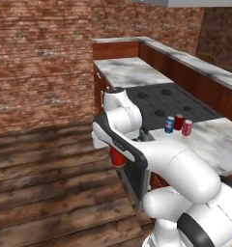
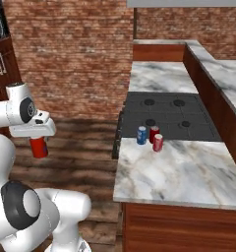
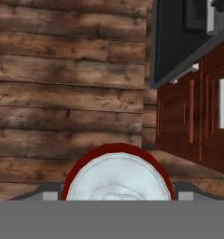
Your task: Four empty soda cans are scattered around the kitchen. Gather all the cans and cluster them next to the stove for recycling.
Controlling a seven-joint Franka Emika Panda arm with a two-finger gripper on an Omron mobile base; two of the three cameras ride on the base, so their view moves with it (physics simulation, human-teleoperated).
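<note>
Arm bent low, pointing down over floor | end effector (image 2: 39, 142) gripping red can (image 2: 39, 147)

Even, soft, slightly blurry rendered light

A red can (image 3: 117, 175) with a silver top was seen held between the fingertips (image 3: 49, 196), above plank floor (image 3: 67, 93); stove (image 3: 188, 32) and cabinets (image 3: 198, 121) were seen alongside.

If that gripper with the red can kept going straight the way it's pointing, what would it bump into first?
The gripper points straight down, holding a red can over the wooden floor. Going on that way, the can's bottom would likely meet the floor planks first, just beside the stove front; nothing else seems to lie between.
</note>
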